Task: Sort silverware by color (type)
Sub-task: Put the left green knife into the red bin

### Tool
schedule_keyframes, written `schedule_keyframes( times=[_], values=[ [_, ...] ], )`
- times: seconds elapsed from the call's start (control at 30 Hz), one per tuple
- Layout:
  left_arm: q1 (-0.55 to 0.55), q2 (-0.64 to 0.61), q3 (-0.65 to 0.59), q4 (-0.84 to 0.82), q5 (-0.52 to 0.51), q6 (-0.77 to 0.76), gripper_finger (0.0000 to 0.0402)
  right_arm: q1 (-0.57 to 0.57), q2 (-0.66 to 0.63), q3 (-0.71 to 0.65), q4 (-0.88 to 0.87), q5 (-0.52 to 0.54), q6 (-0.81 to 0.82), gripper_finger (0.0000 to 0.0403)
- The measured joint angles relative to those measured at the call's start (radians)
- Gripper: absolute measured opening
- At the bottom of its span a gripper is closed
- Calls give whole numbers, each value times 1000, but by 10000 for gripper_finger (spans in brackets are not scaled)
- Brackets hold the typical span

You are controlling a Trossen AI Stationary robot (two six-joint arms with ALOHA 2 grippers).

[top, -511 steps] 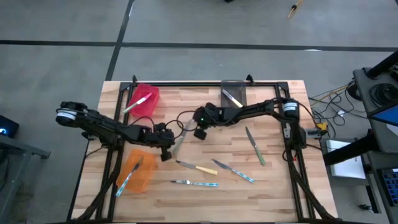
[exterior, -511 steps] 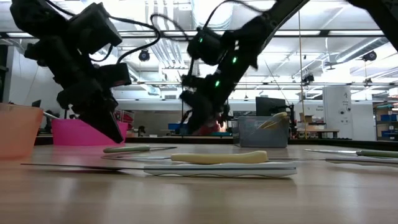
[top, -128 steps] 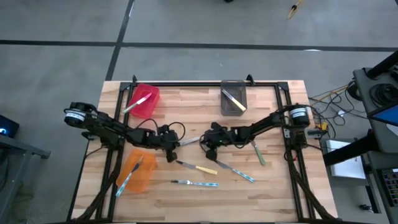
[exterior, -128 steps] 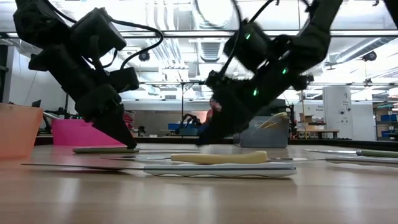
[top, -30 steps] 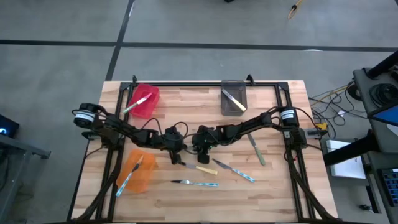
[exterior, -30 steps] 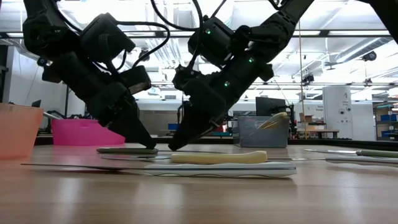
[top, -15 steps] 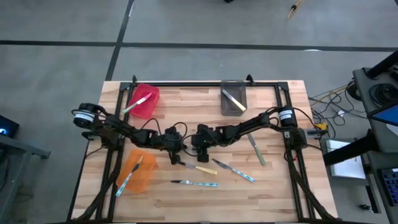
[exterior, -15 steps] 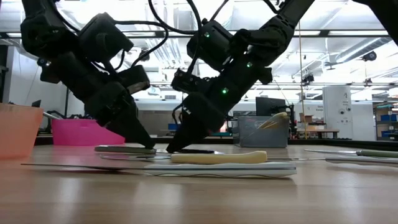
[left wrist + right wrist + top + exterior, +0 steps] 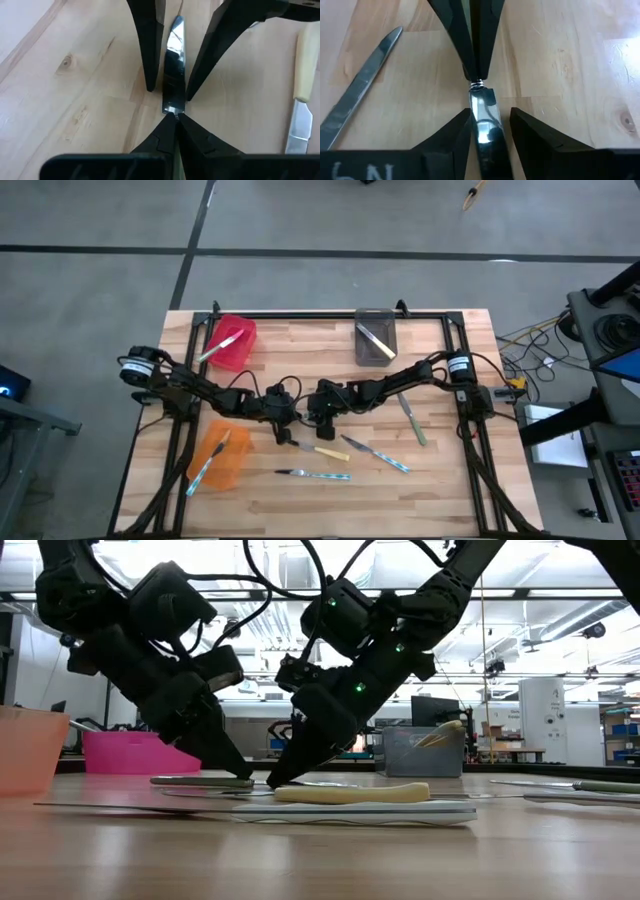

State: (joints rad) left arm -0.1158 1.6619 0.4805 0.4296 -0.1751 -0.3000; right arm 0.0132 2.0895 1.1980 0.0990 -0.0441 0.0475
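Your right gripper [image 9: 490,112] has come in from 3 o'clock and now stands open, astride the blade of the knife [image 9: 173,60] at the centre of the table [image 9: 430,470]. The left gripper [image 9: 171,120] stays clenched on it from 9 o'clock, so I think a handover can begin.

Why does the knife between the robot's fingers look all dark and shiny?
Left wrist view: the knife blade acts like a mirror, bright at its tip, dark where it reflects the black fingers. Right wrist view: the same dark reflections. Low view: the arms look dark against bright ceiling lights.
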Motion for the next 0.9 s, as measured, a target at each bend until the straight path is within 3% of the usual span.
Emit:
schedule_keyframes(
  times=[0.17,0.4,0.57,0.9],
  values=[
    [-2,1,19,-7,-76,-1,0,0,49,-2,9,0,-1,92],
    [1,-22,38,-13,-332,-7,0,3,84,0,38,-26,18,40],
    [0,-118,41,-19,-364,26,0,3,70,-1,64,-27,30,13],
    [-11,-416,40,-200,-366,58,0,2,-23,3,85,30,-46,7]
  ],
)
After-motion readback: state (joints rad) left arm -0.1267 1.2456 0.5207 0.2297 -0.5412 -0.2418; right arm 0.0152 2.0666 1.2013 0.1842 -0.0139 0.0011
